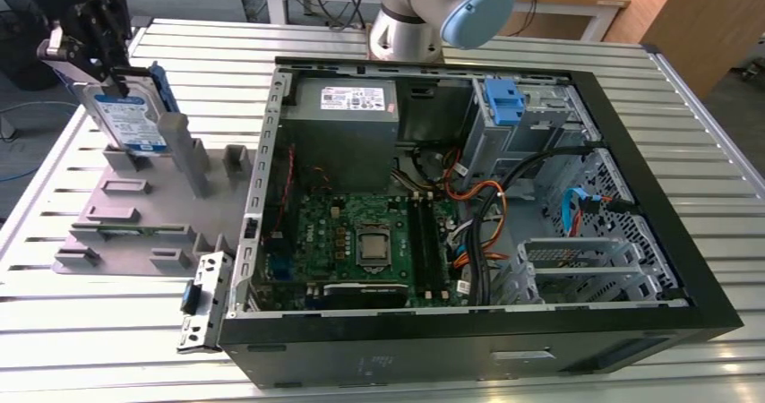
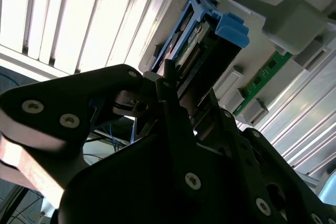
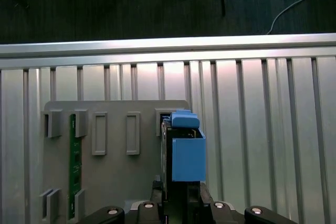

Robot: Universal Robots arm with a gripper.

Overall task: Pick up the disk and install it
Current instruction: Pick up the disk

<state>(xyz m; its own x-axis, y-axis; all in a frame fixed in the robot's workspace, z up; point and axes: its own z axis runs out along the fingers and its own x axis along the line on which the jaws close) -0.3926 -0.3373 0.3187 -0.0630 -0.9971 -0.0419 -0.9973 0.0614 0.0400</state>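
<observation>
From my station, the one gripper [image 1: 120, 85] is closed on the disk [image 1: 125, 121]. Its two fingers [image 2: 168, 85] press on the opposite flat faces at the top end. I have one disk in the scene. It stands nearly upright, leaning a little, with the blue-and-white label facing the exterior camera and a blue rail along the edge on the exterior view's right. In the first wrist view I look down on its blue rail [image 3: 188, 156] from straight above.

The lower end of the disk sits among the posts of the single grey fixture [image 1: 132, 219]. I cannot tell whether it is clear of its slot. One green memory module [image 3: 75, 166] lies on edge in another slot of that fixture, well apart from the disk.

The fixture rests on the slatted metal table [image 1: 72, 331], just beside the one open computer case [image 1: 669, 242] on the exterior view's right. Inside the case I count one grey power-supply box [image 1: 347, 98], one blue latch [image 1: 506, 103] and one green motherboard [image 1: 358, 242]. The arm's base [image 1: 436, 9] stands behind the case.
</observation>
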